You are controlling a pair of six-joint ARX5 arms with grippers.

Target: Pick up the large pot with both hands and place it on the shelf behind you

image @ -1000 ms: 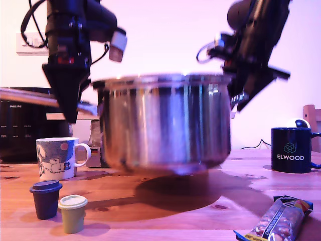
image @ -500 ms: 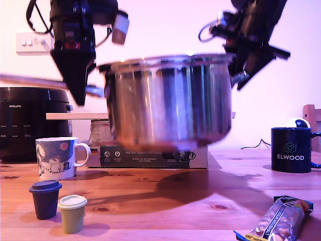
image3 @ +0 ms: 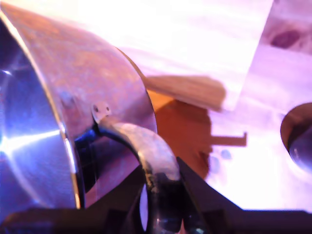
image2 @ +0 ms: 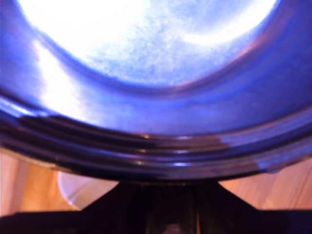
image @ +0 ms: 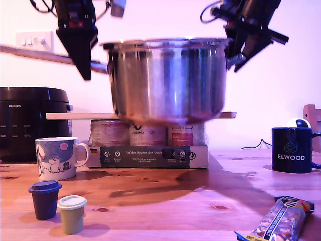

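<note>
High in the middle of the exterior view you see the pot (image: 168, 80) hanging in the air, its base level with the shelf (image: 75, 116) and covering that board's middle. The long handle (image: 35, 54) runs off toward the exterior view's left edge; the loop handle (image3: 146, 146) is on the opposite side.

My second gripper (image3: 163, 204) has its fingers pinching the loop handle, as the second wrist view shows; in the exterior view that is the arm at upper right (image: 246, 30). My first gripper (image2: 170, 204) sits under the pot's rim in the first wrist view, and you cannot tell there whether its fingers are spread or pressed together. The other arm (image: 77, 35), at the exterior view's upper left, points down beside the long handle.

Under the shelf stand cans (image: 145, 133) on a dark box (image: 150, 156). At the exterior view's left you have the black cooker (image: 30, 120), a patterned mug (image: 57, 158) and two small cups (image: 57, 206). At its right are a blue mug (image: 293, 149) and a snack bar (image: 278, 221), all on the table (image: 165, 201).
</note>
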